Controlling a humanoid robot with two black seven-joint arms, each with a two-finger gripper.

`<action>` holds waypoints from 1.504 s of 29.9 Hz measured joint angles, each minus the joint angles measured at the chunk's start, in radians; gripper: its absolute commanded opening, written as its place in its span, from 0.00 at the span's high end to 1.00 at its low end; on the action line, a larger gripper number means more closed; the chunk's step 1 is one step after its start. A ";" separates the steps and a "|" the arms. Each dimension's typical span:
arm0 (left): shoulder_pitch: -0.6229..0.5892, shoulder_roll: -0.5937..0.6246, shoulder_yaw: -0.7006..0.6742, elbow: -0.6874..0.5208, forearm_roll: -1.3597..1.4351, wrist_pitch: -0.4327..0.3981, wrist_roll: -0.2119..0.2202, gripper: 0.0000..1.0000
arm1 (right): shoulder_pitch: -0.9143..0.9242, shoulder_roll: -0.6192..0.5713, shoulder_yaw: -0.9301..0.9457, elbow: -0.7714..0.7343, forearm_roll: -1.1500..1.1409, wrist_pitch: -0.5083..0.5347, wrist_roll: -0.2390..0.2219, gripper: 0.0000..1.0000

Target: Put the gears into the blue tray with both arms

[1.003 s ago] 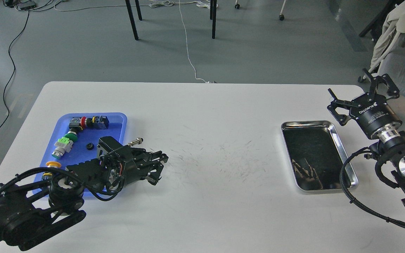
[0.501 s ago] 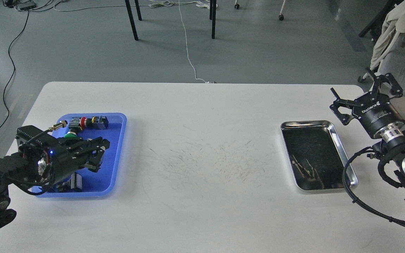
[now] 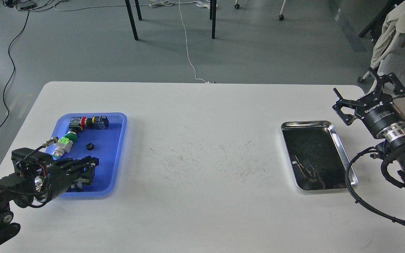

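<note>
The blue tray lies at the table's left. One small black gear rests on its floor near the middle. My left gripper hovers low over the tray's near end, just in front of the gear and apart from it, nearly shut with nothing between its fingers. Far to the right, past the steel tray, my right gripper stands open and empty, raised near the table's right edge. No other gear shows on the table.
Red- and green-capped push-button switches and a black block lie in the far half of the blue tray. A shiny steel tray sits at the right. A chair with cloth stands beyond the right edge.
My left arm has swung left and back toward me, from the table beside the tray to over its near end; the gear shows again. The right gripper drifted slightly right.
</note>
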 measured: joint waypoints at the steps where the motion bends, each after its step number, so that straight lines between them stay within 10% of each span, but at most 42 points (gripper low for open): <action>1: 0.000 -0.001 0.000 0.006 0.000 0.000 0.000 0.50 | 0.000 0.000 0.000 0.000 0.000 0.000 0.000 0.04; 6: -0.004 -0.002 -0.008 0.015 -0.001 0.003 0.000 0.12 | 0.000 0.000 0.000 0.000 0.000 0.000 0.000 0.04; 10: -0.018 0.004 -0.014 0.014 -0.007 0.007 0.000 0.03 | 0.000 0.001 0.000 0.000 0.000 0.000 0.000 0.04; 24: -0.188 -0.102 -0.172 -0.043 -0.523 0.034 0.039 0.02 | 0.015 0.000 0.005 0.011 0.000 -0.006 -0.002 0.03; 45: -0.303 -0.632 -0.640 0.379 -1.276 -0.112 0.077 0.02 | -0.052 -0.027 0.039 0.127 0.005 -0.042 -0.011 0.02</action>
